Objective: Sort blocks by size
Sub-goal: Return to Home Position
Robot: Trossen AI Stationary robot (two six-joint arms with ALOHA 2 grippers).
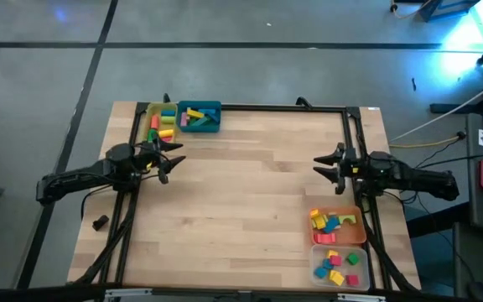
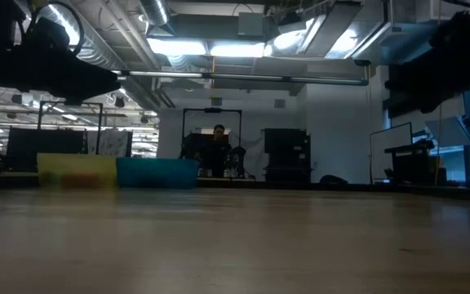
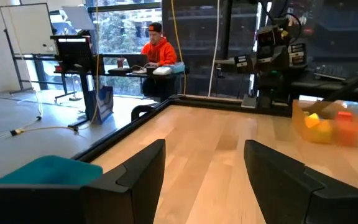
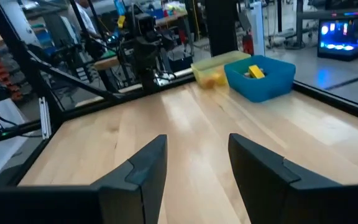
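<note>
Blocks (image 1: 195, 117) all lie in trays, the yellow tray (image 1: 151, 107) and teal tray (image 1: 216, 106) at the table's (image 1: 250, 193) 11 o'clock, the orange tray (image 1: 362, 236) and clear tray (image 1: 315, 273) at 5 o'clock, so with the left gripper (image 1: 173, 164) and right gripper (image 1: 321, 170) both empty, fingers apart, the likeliest slip is the left one clipping the nearby yellow tray on a wide swing home.

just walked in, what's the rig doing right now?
Nothing is being handled. The left gripper and right gripper hover at opposite sides of the table, jaws open and empty. The blocks in view all lie in trays: yellow tray and teal tray upper left in the high view, orange tray and clear tray lower right.
</note>
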